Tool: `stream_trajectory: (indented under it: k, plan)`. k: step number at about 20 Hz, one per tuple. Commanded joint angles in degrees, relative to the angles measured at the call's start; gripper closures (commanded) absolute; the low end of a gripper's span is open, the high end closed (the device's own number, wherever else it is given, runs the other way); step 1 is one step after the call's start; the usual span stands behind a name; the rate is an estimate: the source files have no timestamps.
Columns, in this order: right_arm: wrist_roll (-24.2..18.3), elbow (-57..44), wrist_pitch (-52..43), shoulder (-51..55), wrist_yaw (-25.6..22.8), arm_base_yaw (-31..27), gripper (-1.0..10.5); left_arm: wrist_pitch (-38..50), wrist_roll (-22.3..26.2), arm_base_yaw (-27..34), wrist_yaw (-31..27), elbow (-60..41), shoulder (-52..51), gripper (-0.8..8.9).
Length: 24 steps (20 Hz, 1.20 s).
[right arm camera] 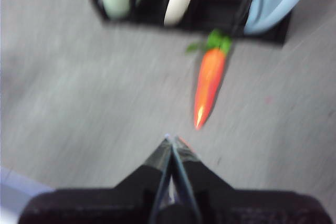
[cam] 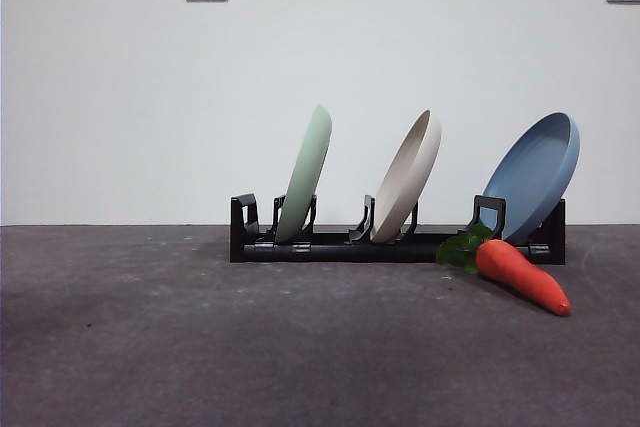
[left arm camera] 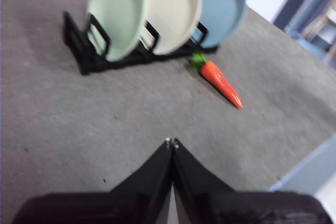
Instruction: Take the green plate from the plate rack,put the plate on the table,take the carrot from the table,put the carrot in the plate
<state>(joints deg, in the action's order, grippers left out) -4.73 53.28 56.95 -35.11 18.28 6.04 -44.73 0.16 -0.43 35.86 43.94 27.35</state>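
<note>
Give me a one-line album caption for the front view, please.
Green plate, cream plate and blue plate lean in a black rack; a toy carrot lies beside it.

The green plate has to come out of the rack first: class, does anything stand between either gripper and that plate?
Nothing visible does. The green plate leans in the plate rack, apart from the cream plate. Bare table lies between it and the left gripper and the right gripper, both shut. The carrot lies off by the blue plate.

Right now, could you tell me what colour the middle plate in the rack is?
Cream-white plate, clearest in the front view.
</note>
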Motion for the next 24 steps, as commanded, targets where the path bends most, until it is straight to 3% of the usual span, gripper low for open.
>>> stream_trajectory:
  k: [1,5,6,7,8,9,10,14,19,24]
  plan:
    - [-4.3,2.1,4.0,-2.4,5.1,0.1,9.6,-3.7,5.0,0.1,2.2,2.3,1.6,8.21]
    - [-4.3,2.2,4.6,-4.1,7.3,0.1,9.4,-5.5,4.9,0.0,1.9,3.4,2.5,8.01]
    - [-4.2,2.2,4.6,-4.3,7.3,0.1,8.9,-5.9,4.4,0.0,1.9,3.4,2.5,7.12]
    - [-3.9,2.2,4.5,-4.5,7.3,0.1,7.5,-6.4,4.1,0.0,1.8,3.4,2.5,5.18]
    - [-3.3,2.2,4.4,-4.5,7.1,0.1,5.7,-6.6,4.1,0.0,1.8,3.4,2.5,2.90]
    - [-3.0,2.2,4.4,-4.5,7.1,0.1,3.9,-6.7,4.1,0.0,1.9,3.4,2.5,1.82]
    - [-2.9,2.2,4.4,-4.5,7.1,0.1,3.1,-6.6,4.1,0.0,1.9,3.4,2.5,1.85]
    - [-2.6,2.2,4.4,-4.5,7.1,0.1,3.1,-4.2,3.7,0.0,1.9,3.4,3.0,1.85]
    - [-2.6,2.2,4.4,-4.5,7.1,0.1,3.1,2.3,0.0,-1.2,2.2,3.5,7.6,1.85]
    - [-2.6,2.2,4.4,-4.7,7.1,0.1,3.2,17.9,-6.1,-8.4,1.6,3.5,17.4,1.85]
